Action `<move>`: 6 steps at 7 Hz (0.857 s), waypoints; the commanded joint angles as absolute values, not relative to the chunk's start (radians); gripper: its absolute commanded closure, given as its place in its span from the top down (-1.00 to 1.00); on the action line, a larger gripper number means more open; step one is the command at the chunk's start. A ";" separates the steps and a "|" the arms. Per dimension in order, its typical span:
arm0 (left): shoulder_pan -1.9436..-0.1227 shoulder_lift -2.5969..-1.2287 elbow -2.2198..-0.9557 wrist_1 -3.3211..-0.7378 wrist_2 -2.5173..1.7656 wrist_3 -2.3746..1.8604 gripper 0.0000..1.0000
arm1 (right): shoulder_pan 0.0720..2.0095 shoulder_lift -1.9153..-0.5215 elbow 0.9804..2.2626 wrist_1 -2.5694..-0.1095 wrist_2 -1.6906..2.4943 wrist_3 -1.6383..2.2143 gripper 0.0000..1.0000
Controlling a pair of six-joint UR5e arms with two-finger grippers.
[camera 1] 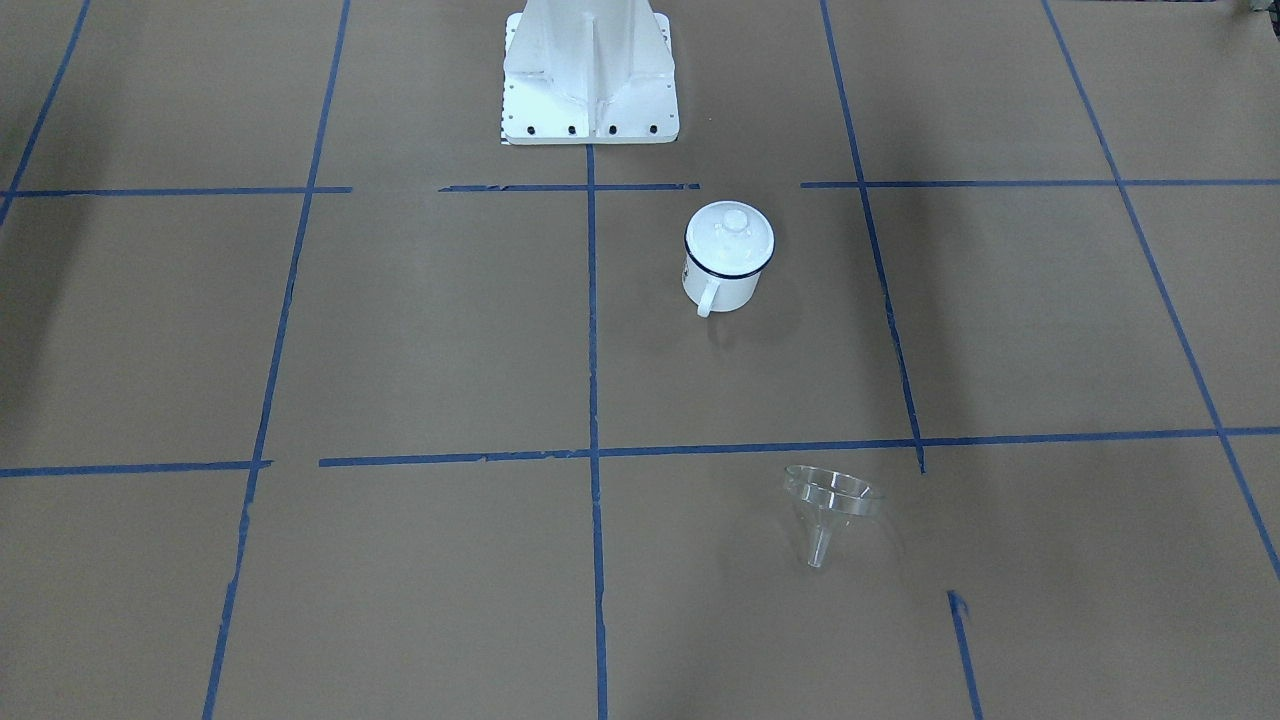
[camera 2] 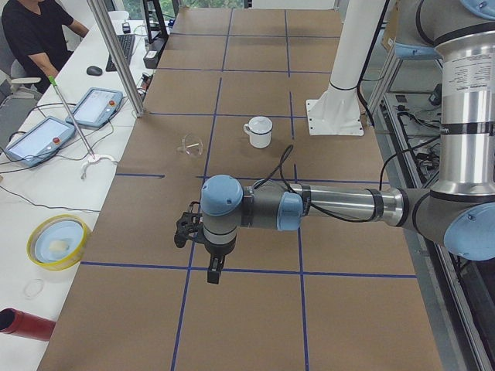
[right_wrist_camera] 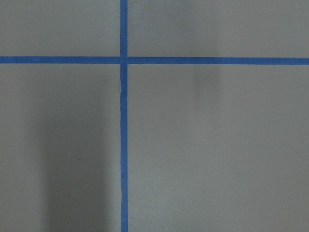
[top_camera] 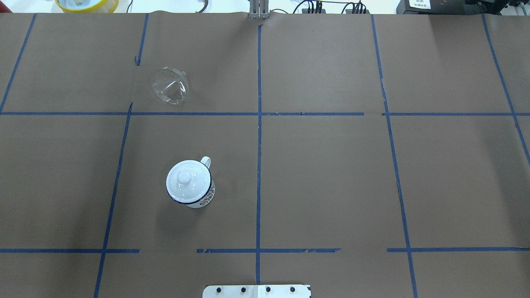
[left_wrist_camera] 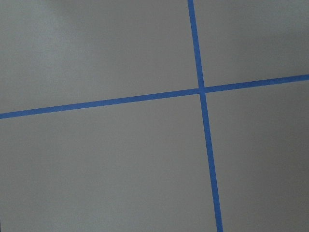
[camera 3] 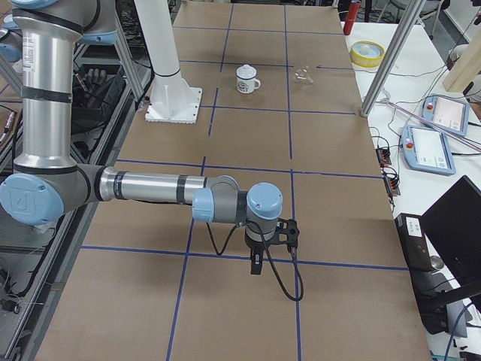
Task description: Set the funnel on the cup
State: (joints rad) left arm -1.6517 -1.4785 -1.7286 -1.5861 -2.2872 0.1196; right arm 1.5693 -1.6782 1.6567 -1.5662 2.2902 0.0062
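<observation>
The clear funnel (camera 1: pixel 830 503) lies tilted on the brown table, its spout toward the front edge; it also shows in the overhead view (top_camera: pixel 170 85). The white enamel cup (camera 1: pixel 728 285) with a dark blue rim stands upright nearer the robot base, and a white knobbed lid (camera 1: pixel 731 234) sits on it; the cup shows overhead (top_camera: pixel 204 198) with the lid (top_camera: pixel 185 178) too. My left gripper (camera 2: pixel 214 272) and right gripper (camera 3: pixel 256 265) show only in the side views, far from both objects at opposite table ends. I cannot tell whether either is open or shut.
The white robot base (camera 1: pixel 590 80) stands at the table's back middle. Blue tape lines grid the brown paper. Beside the table are a yellow bowl (camera 2: pixel 56 241), control tablets (camera 2: pixel 97 106), a metal pole (camera 2: pixel 116 54) and a seated person (camera 2: pixel 31 31).
</observation>
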 commanded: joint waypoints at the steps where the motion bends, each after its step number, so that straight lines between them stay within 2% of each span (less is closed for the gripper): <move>1: -1.654 -1.470 -1.730 -1.586 -2.287 0.120 1.00 | 1.569 -1.678 1.657 -1.566 2.290 0.006 1.00; 4: -1.652 -1.530 -1.742 -1.597 -2.272 0.112 1.00 | 1.569 -1.678 1.655 -1.566 2.290 0.006 1.00; 6: -1.641 -1.575 -1.857 -1.586 -2.276 0.042 1.00 | 1.569 -1.678 1.657 -1.566 2.290 0.006 1.00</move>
